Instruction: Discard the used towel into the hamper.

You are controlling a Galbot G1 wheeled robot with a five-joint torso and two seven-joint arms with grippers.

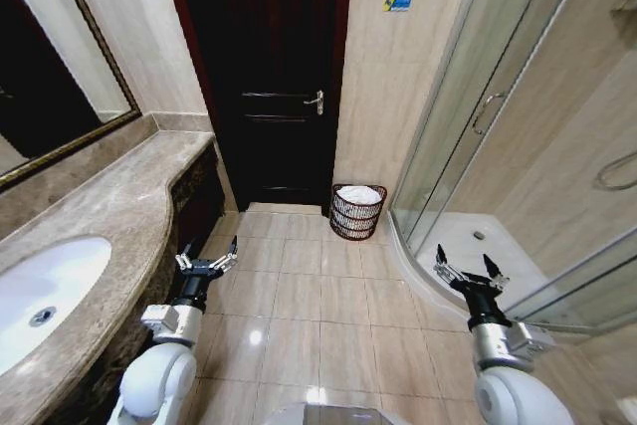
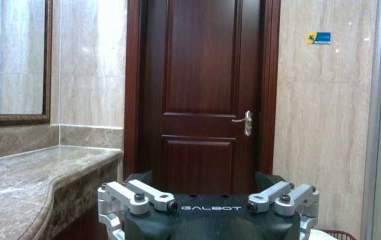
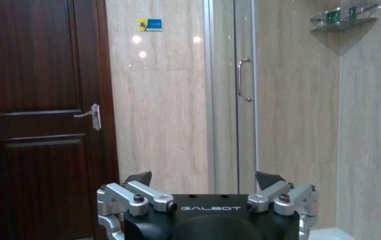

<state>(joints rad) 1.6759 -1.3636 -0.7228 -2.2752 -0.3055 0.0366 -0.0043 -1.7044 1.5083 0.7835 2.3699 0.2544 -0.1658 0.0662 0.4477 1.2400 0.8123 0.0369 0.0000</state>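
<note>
Tiled bathroom floor [image 1: 318,316], towel [image 1: 359,194] inside hamper [image 1: 356,214] by door [image 1: 269,77], left claw [image 1: 207,258] and right claw [image 1: 466,268] spread, empty.

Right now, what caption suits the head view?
Both open grippers, left and right, are well short of the towel-filled hamper.

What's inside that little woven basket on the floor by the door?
A white towel lies bunched in the hamper, filling its top up to the rim. Whatever may lie beneath the towel is covered. Both claws, left and right, are open and hold nothing, well short of the hamper.
</note>
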